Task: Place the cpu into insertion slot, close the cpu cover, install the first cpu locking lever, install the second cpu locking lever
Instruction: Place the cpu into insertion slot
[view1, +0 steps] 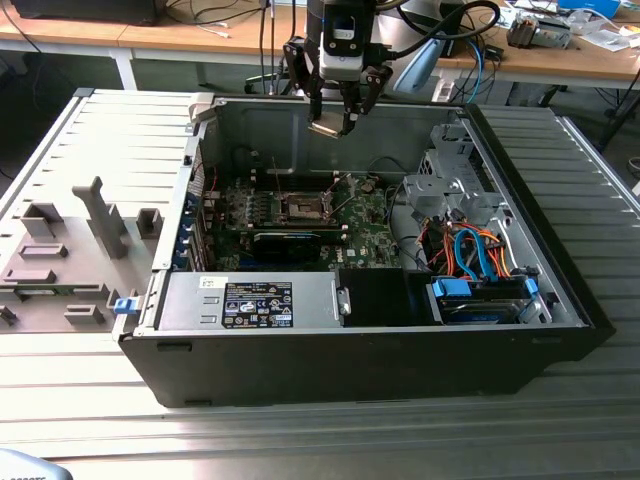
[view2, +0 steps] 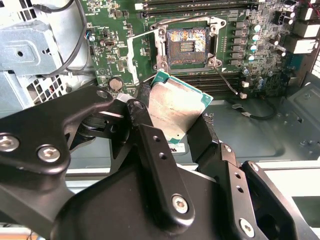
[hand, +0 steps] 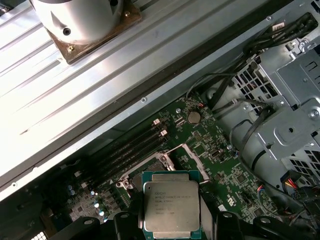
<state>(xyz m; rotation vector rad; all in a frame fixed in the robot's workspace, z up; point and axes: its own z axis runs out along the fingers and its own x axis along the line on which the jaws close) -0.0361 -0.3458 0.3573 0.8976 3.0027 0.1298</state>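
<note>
My gripper (view1: 333, 118) hangs above the open computer case, over its back wall, shut on the cpu (view1: 328, 127). In both wrist views the cpu (view2: 177, 107) (hand: 171, 206) is a pale silvery square with a green edge, clamped between the black fingers (view2: 139, 115). The insertion slot (view1: 302, 207) (view2: 186, 46) lies well below on the green board, its dark brownish centre uncovered. The cpu cover (view2: 131, 56) shows as a thin silvery frame swung open beside the slot. The cpu tilts slightly and is well clear of the slot.
A silver drive cage (view1: 450, 180) and orange and blue cables (view1: 470, 250) fill the case's side at the exterior view's right. The power supply (view1: 260, 300) sits along the front. A grey fixture tray (view1: 70, 250) lies outside at the exterior view's left. Black memory slots (hand: 130, 150) flank the socket.
</note>
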